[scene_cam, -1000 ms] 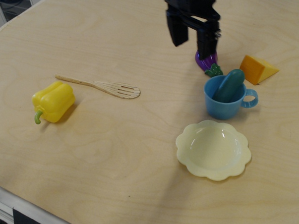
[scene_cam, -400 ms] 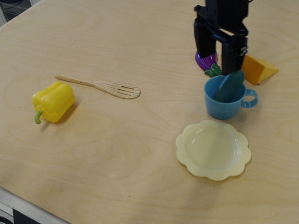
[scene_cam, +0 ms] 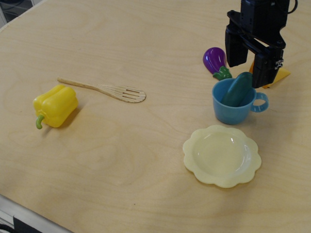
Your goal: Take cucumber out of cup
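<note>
A: Where does the job stand from this one view?

B: The cucumber (scene_cam: 238,89) is in the cup (scene_cam: 234,103), leaning with its top end up over the far rim, on the side toward the handle. Nothing has hold of it yet, so the step in hand, as I judge it, is lining up and coming down for the grasp.

A: And the hand?

B: The hand (scene_cam: 249,71) hangs above and just behind the cup, spread, with nothing between its two dark fingers. One finger (scene_cam: 235,43) sits to the left of the cucumber's top end; the other, lower one (scene_cam: 263,73) is near the cup's far rim on the handle side. The black arm body rises straight up out of the picture, so it is pointing down at the table (scene_cam: 121,164).

A: How would you do it well?

B: Bring the fingers down so they straddle the raised end of the cucumber, not the cup wall. Close across its narrow width, then lift along its lean, or the cup may tip or drag.

A: Anything in the way?

B: The eggplant (scene_cam: 215,61) lies just behind the cup on the left and an orange wedge (scene_cam: 278,76) is partly hidden behind the hand. The plate (scene_cam: 222,156), wooden spatula (scene_cam: 104,90) and yellow pepper (scene_cam: 55,106) are clear of the work.
</note>
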Tool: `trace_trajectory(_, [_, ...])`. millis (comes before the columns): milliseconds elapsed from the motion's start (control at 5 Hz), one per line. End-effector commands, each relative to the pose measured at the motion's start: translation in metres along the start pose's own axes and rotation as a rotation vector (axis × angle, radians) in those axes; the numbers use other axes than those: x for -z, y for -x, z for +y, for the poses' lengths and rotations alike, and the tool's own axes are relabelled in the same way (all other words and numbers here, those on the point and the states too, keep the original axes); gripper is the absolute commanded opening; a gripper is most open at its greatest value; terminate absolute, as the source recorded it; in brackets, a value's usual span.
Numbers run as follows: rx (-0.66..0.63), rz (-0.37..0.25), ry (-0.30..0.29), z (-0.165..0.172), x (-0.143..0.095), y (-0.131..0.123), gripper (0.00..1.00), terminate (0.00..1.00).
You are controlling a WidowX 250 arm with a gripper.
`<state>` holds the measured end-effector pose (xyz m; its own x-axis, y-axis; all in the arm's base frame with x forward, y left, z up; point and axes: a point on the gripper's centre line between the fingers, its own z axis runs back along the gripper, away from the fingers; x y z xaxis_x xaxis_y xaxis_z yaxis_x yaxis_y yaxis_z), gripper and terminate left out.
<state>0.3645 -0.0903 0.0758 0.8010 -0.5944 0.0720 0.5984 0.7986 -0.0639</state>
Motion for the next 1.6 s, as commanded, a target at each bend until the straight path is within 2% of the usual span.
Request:
trace_trajectory(0, [-0.004,-0.005,-0.044,0.004,-0.007,-0.002,1.00,0.00])
trace_trajectory(600, [-0.011,0.049,-0.067,0.002,0.001,-0.003,1.00,0.00])
trace_trajectory(800, [-0.021,0.064,-0.074,0.004,0.004,-0.004,0.00,0.00])
trace_trajectory(1000, [-0.026,0.074,-0.086,0.004,0.003,-0.001,0.00,0.00])
trace_trajectory(1200, [-0.029,0.055,-0.092,0.002,-0.007,0.002,0.00,0.00])
trace_trajectory(1400, [-0.048,0.011,-0.113,0.000,-0.025,0.010,0.00,0.00])
